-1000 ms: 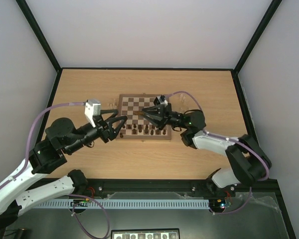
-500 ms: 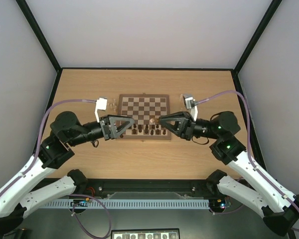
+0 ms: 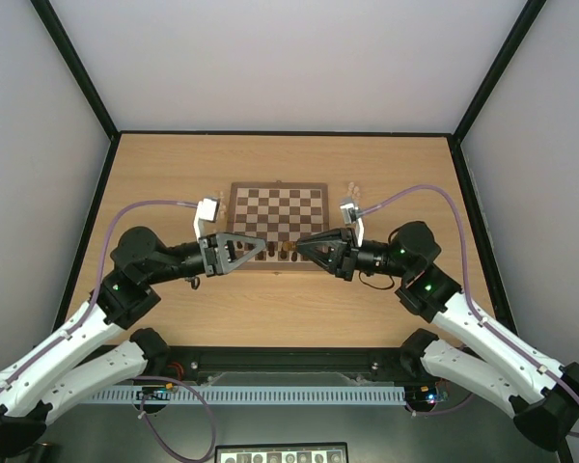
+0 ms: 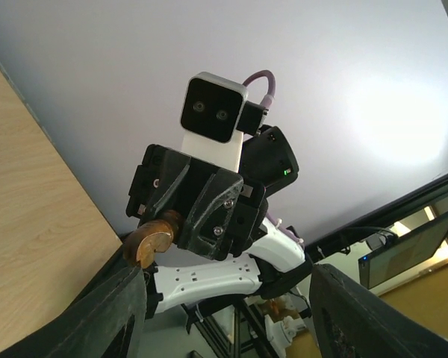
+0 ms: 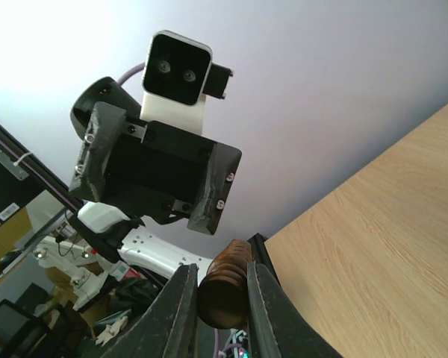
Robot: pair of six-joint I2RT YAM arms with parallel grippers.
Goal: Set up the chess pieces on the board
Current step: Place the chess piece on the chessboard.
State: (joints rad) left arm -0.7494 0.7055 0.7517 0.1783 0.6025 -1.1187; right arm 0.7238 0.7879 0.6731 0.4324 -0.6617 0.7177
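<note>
The left gripper [image 3: 258,248] comes in from the left side of the table [image 3: 174,164]. It points to the right, over the near left part of the board [image 3: 278,186]. Its two fingers [image 4: 108,313] are far apart, and there is nothing between them.

The board lies in the middle of the table. Most of its squares are bare. A short row of dark chess pieces [image 3: 273,255] stands along the near edge, between the two grippers.

The right gripper [image 3: 304,247] comes in from the right and points to the left, so the two grippers face each other, nose to nose. They are close but do not touch. The right gripper is squeezed tight on a dark brown chess piece [image 5: 224,282], with one finger on each side of it. The piece is over the near edge of the board. It does not touch the board.

A few pale chess pieces [image 3: 353,189] sit on the table just beside the far right corner of the board.
</note>
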